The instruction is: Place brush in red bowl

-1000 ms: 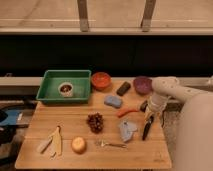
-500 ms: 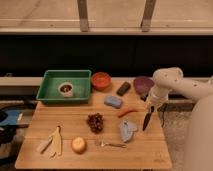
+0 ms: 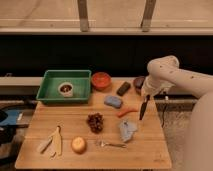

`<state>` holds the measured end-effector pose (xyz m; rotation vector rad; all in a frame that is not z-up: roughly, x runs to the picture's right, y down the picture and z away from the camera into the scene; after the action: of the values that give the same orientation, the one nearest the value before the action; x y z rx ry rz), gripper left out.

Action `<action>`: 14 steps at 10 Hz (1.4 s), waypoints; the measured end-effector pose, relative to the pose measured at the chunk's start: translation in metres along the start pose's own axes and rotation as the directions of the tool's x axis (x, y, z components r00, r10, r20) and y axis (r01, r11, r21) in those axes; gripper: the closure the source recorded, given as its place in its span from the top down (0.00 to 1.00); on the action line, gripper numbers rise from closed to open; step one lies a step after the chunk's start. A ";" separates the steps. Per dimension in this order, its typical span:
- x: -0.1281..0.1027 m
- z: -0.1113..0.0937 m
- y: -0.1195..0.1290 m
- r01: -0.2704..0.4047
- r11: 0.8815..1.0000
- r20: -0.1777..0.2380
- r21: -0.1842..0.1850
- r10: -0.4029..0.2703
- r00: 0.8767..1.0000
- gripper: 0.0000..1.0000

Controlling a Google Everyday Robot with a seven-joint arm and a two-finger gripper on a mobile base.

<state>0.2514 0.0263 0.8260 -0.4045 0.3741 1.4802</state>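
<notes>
My gripper [image 3: 146, 95] clamps the upper end of the brush [image 3: 143, 109], which hangs tip-down just beneath it beside the orange-handled tool [image 3: 127, 111], so I should lift clear, pass over the blue pad [image 3: 113, 101] and lay it across the red bowl [image 3: 101, 80] well beyond.

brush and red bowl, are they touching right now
Apart. The camera view shows the brush hanging from the end effector over the table's right side, well clear of the red bowl.

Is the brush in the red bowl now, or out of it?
Out. The brush hangs nearly upright from the gripper, over the table at its right side, apart from the red bowl.
</notes>
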 end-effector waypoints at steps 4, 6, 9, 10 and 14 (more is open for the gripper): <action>-0.037 -0.022 0.062 0.167 0.986 0.064 0.004 -0.167 0.984 0.00; -0.043 -0.027 0.078 0.197 0.980 0.069 -0.005 -0.196 0.978 0.00; -0.044 -0.027 0.078 0.197 0.980 0.073 -0.005 -0.196 0.978 0.00; -0.044 -0.027 0.078 0.197 0.980 0.072 -0.004 -0.196 0.978 0.00; -0.049 -0.025 0.076 0.211 0.978 0.069 0.006 -0.211 0.975 0.00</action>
<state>0.1725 -0.0249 0.8253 -0.3809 0.2660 1.2837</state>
